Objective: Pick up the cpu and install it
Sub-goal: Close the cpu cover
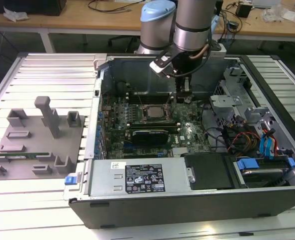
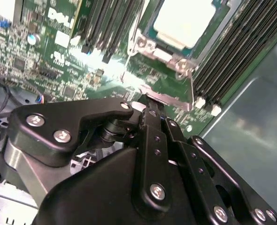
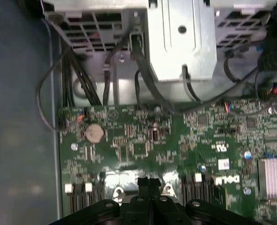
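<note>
Our gripper (image 2: 150,104) has its fingers pressed together on nothing, its tip low over the motherboard (image 2: 49,51) and just beside the socket frame (image 2: 173,60). The cpu (image 2: 183,21) lies flat inside that frame, pale metal top up, within the open computer case (image 1: 197,210). We judge it light, stiff and slick, delicate underneath, best pinched by two opposite edges.

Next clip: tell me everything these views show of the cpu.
The cpu is a small, flat, square chip with a pale, silvery, metal-looking top and rounded corners. It lies level inside the metal-framed socket on the green motherboard, between rows of dark memory slots. In the exterior view it sits mid-board inside the open computer case. Nothing but the socket touches it. The hand is shut beside the socket's frame, apart from the chip.
</note>
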`<state>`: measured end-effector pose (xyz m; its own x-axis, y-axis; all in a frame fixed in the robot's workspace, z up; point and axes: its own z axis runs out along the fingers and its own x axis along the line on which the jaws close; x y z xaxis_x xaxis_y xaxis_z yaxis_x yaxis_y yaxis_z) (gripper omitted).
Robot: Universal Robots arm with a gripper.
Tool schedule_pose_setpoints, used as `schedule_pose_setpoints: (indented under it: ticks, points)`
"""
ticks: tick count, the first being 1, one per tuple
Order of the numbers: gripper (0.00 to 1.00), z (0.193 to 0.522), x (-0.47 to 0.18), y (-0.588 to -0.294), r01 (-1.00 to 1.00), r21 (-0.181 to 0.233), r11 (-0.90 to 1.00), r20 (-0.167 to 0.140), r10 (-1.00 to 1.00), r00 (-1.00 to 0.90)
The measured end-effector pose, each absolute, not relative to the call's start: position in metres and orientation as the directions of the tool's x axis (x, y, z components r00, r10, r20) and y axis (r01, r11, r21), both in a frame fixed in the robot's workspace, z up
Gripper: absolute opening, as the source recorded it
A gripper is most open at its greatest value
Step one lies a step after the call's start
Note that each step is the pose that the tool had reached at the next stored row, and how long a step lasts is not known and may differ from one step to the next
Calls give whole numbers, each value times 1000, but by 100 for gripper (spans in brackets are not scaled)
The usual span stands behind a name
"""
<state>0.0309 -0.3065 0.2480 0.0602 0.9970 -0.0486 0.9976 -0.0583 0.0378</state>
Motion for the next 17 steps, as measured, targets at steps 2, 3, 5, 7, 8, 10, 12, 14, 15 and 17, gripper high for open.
schedule_pose_setpoints:
  ticks: [2,3,5,7,8,10,12,14,15,17]
  points:
    - [11,248,24,-306,998,39,-58,-48,997,60]
    - [11,248,22,-306,998,39,-58,-48,997,60]
    - [11,248,18,-306,998,39,-58,-48,997,60]
    - [11,248,18,-306,998,39,-58,-48,997,60]
    - [11,248,18,-306,998,39,-58,-48,997,60]
    - [11,248,18,-306,998,39,-58,-48,997,60]
    - [11,248,18,-306,998,39,-58,-48,997,60]
    - [11,248,18,-306,998,-3,-58,-51,997,58]
    - [11,248,18,-306,998,-4,-58,-52,997,58]
    - [11,248,17,-306,998,-5,-58,-51,997,58]
